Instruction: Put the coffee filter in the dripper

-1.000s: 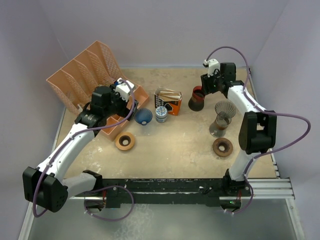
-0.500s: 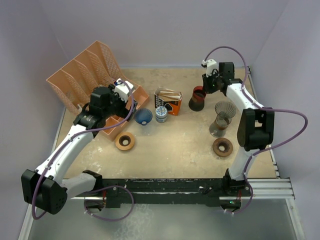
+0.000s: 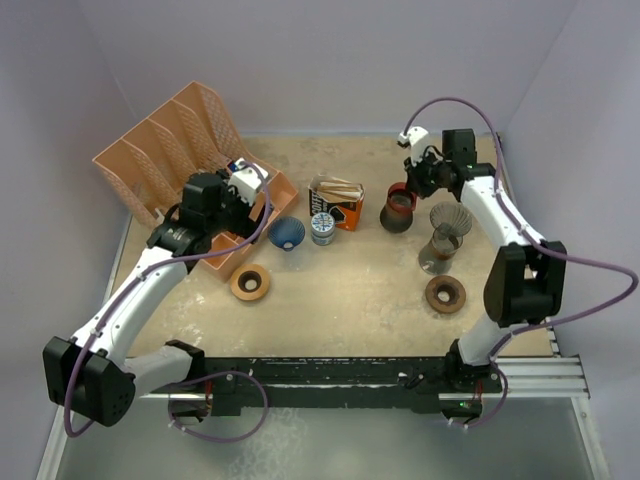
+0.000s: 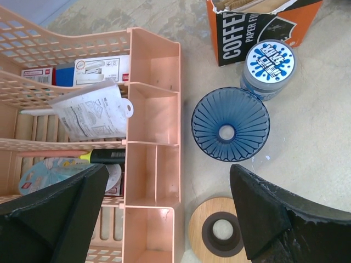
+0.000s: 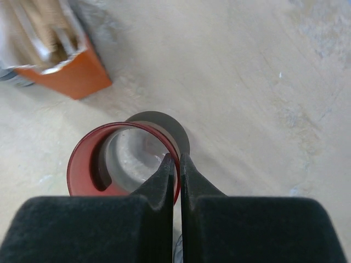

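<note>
Right claw (image 5: 175, 160): the fingers are pressing almost together, pinching the thin wall of the red dripper (image 5: 123, 159) at the far-right part of its rim, one finger inside and one outside.
Red dripper: it is held mouth up in the right claw, far right. Its grey inside is showing, and no paper seems to be in it.
Left claw (image 4: 167, 175): the jaws are gaping wide and holding nothing. It is hovering over the right edge of the rack (image 4: 153, 82), with the blue dripper (image 4: 208, 126) just to its right.
Filter (image 3: 335, 186): it is sitting with others in a stack in the torn-open box (image 3: 345, 212), mid-table. That puts it left of the red dripper and just far of the tin (image 4: 269, 63). Neither claw is touching it.
Handling: it is probably thin paper, very light, limp and easy to crease, with the sheets likely clinging to one another.
Hold: the best place seems to be the upper edge showing at the box mouth. A light pinch on one sheet there should do, then a straight lift.
Risk: several sheets may be coming out together, or the light box may be lifting or tipping with them.
</note>
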`<move>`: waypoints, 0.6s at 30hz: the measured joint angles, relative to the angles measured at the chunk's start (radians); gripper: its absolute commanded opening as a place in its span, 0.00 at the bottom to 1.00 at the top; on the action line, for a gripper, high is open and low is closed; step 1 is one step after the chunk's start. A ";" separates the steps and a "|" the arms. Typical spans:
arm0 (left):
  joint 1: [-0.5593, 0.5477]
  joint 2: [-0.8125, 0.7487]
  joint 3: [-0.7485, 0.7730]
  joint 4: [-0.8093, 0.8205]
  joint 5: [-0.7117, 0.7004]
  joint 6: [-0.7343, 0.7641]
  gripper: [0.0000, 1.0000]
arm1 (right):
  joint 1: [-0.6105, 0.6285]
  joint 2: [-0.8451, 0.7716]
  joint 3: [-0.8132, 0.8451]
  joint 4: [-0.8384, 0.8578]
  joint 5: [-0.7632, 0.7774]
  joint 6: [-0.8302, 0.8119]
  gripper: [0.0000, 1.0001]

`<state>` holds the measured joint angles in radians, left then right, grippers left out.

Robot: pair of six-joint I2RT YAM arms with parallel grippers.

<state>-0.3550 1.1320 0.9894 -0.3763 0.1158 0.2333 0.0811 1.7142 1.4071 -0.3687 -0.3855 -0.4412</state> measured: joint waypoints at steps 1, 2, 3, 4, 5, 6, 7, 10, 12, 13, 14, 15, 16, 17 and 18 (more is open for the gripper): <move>0.000 0.003 0.002 -0.002 -0.003 0.002 0.92 | 0.007 -0.028 -0.012 -0.010 -0.008 -0.019 0.00; 0.000 0.005 0.004 -0.003 -0.008 0.003 0.92 | 0.016 -0.055 -0.023 -0.019 -0.018 -0.039 0.00; 0.000 0.008 0.005 -0.005 -0.013 0.004 0.92 | 0.027 -0.083 -0.033 -0.031 -0.030 -0.059 0.00; 0.000 0.011 0.006 -0.007 -0.016 0.004 0.92 | 0.039 -0.107 -0.042 -0.042 -0.044 -0.077 0.00; 0.000 0.014 0.008 -0.007 -0.019 0.005 0.92 | 0.051 -0.130 -0.053 -0.048 -0.059 -0.097 0.00; 0.000 0.016 0.009 -0.008 -0.021 0.005 0.92 | 0.064 -0.149 -0.063 -0.055 -0.070 -0.113 0.00; 0.000 0.018 0.011 -0.009 -0.024 0.005 0.93 | 0.082 -0.170 -0.076 -0.061 -0.082 -0.134 0.00; 0.000 0.028 0.020 -0.010 -0.035 0.005 0.93 | 0.151 -0.214 -0.114 -0.075 -0.106 -0.182 0.00; 0.000 0.035 0.024 -0.010 -0.043 0.003 0.93 | 0.220 -0.238 -0.146 -0.077 -0.116 -0.209 0.00; 0.002 0.040 0.026 -0.011 -0.047 0.002 0.93 | 0.258 -0.248 -0.164 -0.077 -0.123 -0.219 0.00; 0.003 0.045 0.028 -0.011 -0.047 -0.001 0.93 | 0.287 -0.255 -0.178 -0.077 -0.129 -0.226 0.00; 0.008 0.053 0.033 -0.014 -0.048 -0.005 0.93 | 0.328 -0.264 -0.195 -0.077 -0.134 -0.232 0.00; 0.014 0.061 0.038 -0.016 -0.048 -0.008 0.93 | 0.360 -0.270 -0.209 -0.076 -0.136 -0.236 0.00; 0.027 0.070 0.046 -0.023 -0.046 -0.013 0.93 | 0.395 -0.275 -0.222 -0.076 -0.138 -0.239 0.00; 0.041 0.077 0.053 -0.029 -0.045 -0.016 0.93 | 0.428 -0.277 -0.233 -0.074 -0.140 -0.241 0.00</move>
<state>-0.3141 1.2087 1.0420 -0.4049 0.0708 0.2176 0.5091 1.4376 1.1740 -0.4423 -0.5255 -0.6819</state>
